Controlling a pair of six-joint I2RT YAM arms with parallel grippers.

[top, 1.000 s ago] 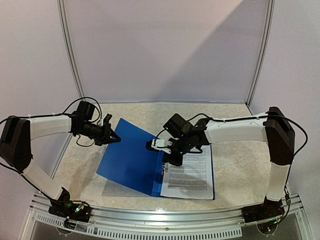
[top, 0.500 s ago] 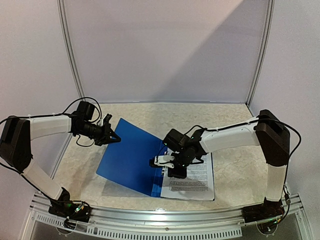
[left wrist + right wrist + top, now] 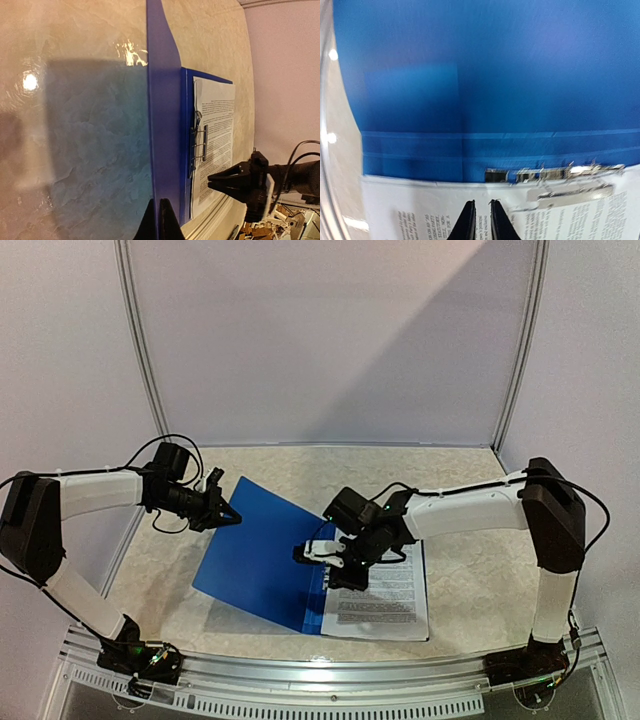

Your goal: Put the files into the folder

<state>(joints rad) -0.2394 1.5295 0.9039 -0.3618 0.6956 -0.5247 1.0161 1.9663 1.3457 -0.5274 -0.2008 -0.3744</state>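
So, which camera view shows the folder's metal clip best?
The left wrist view: the metal clip is whole and sharp. The right wrist view has it close but blurred; from the top, the right arm mostly covers it.

The folder [image 3: 255, 560] lies open in the middle of the desk [image 3: 440, 480]. Its left cover is tipped up like a wall, pinched in the left jaws. The right jaws hang low by the metal clip [image 3: 197, 145], a little apart. The files [image 3: 385, 595] lie flat. There is room to pass behind the folder and to the right of the files.
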